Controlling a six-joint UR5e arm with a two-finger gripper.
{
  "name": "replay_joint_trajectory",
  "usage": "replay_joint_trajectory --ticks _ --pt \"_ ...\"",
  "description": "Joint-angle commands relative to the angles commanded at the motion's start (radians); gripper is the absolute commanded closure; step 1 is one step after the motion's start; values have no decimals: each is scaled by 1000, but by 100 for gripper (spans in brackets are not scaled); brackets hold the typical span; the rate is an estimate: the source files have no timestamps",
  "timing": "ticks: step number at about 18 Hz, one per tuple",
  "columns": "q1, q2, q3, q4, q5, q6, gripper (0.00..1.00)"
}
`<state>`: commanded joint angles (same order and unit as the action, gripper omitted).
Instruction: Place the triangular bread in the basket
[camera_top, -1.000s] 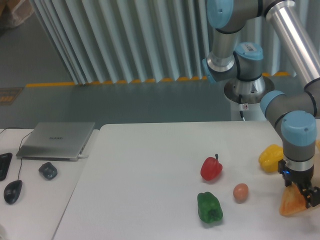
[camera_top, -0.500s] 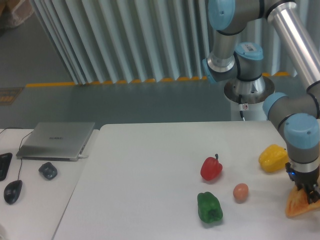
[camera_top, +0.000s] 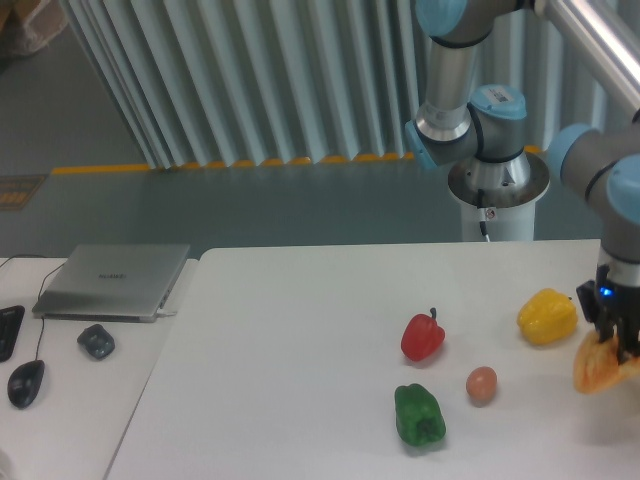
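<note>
**Bread held at the table's right edge**

The white table (camera_top: 300, 330) carries 1 laptop (camera_top: 112, 280). The gripper (camera_top: 618, 350) is clamped on the triangular bread (camera_top: 598, 368), raised near the frame's right edge, just beside the yellow pepper (camera_top: 547, 316). Green pepper (camera_top: 419, 415), red pepper (camera_top: 422, 337) and egg (camera_top: 481, 384) sit left.

Single fixed view, elevated, facing table (camera_top: 300, 330) and arm base (camera_top: 497, 180).

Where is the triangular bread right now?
At the far right edge of the camera view, the triangular bread sits in the tool, just right of the yellow pepper.
</note>
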<state>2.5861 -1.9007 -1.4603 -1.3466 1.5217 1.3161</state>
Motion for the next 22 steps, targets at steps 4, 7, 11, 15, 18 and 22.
replay_joint_trajectory --ticks 4,7,11,15,18,22 --pt "63 18 2 -19 6 210 69" --pt "127 20 12 -19 8 369 69" --pt "187 6 23 -3 76 586 69" --pt "212 -17 17 53 78 653 69" --pt "232 -41 15 81 78 692 68" --pt "238 -58 14 103 78 729 66"
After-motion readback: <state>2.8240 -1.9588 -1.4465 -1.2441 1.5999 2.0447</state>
